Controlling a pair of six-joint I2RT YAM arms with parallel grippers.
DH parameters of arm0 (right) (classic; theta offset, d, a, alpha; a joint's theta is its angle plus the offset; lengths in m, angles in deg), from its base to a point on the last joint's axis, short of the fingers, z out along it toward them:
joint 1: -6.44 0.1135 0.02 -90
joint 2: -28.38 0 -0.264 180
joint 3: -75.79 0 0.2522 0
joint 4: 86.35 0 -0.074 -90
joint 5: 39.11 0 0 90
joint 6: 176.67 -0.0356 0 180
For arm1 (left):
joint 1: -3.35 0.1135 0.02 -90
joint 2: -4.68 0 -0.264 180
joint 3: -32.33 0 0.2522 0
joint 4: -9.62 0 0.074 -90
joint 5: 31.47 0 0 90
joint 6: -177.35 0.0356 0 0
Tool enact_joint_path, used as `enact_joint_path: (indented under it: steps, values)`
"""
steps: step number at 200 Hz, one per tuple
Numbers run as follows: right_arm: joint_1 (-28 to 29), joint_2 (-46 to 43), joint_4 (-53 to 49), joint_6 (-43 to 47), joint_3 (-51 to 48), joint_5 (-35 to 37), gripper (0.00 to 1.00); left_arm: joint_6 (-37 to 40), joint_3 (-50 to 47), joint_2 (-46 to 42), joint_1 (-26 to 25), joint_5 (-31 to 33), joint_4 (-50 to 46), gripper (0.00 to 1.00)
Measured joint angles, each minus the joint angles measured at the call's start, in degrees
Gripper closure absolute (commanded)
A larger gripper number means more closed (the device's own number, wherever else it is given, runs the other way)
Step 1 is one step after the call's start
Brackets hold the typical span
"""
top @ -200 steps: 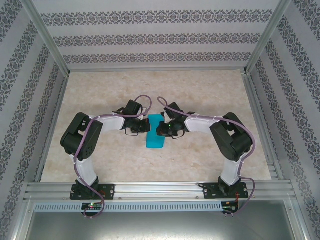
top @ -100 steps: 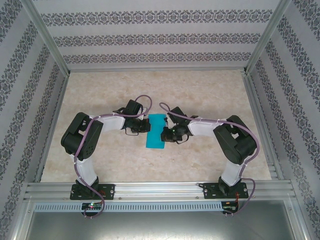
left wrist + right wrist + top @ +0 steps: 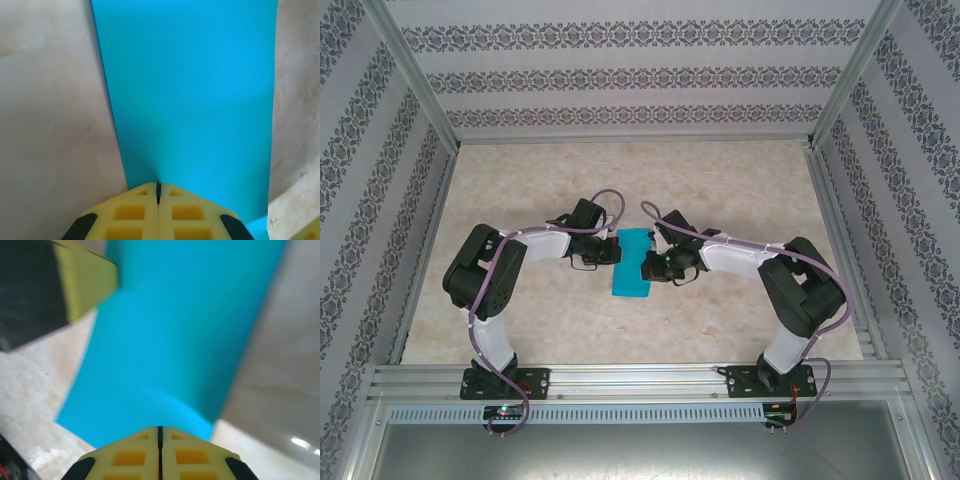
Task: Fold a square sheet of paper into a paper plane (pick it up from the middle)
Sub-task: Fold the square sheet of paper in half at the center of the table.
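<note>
Top view: the right hand (image 3: 652, 267) has been moved slightly lower along the right edge of the square sheet of paper (image 3: 630, 282). The right arm (image 3: 790, 290) elbow has been swung toward the lower right of the frame.

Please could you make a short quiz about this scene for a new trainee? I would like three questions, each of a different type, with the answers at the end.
1. True or false: the left gripper has its jaws wide open.
2. Where is the sheet of paper?
A. On the table, between the two grippers.
B. Lifted high in the air by one gripper.
C. Far off to one side, away from both arms.
3. Fill in: the right gripper is ____ (open or shut).

Key: 1 false, it is shut. 2 A. 3 shut.
</note>
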Motion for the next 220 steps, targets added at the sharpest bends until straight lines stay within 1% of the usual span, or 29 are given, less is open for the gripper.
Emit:
enact_joint_path:
  steps: [51, 97, 184, 220]
  values:
    - [2.5, 3.5, 2.1, -0.6, 1.5, -0.9, 0.92, 0.0, -0.1, 0.0, 0.0, 0.0, 0.0, 0.93]
    - [2.6, 3.9, 2.4, -0.6, -2.0, -1.0, 0.92, 0.0, -0.1, 0.0, 0.0, 0.0, 0.0, 0.93]
    - [2.5, -1.5, 6.7, -0.6, -9.7, -0.6, 0.92, 0.2, -0.7, -0.2, 0.0, 0.0, 0.7, 0.93]
    - [2.5, -3.4, 6.9, -0.6, -11.6, -0.3, 0.92, 0.2, -0.8, -0.3, 0.0, 0.0, 0.9, 0.93]
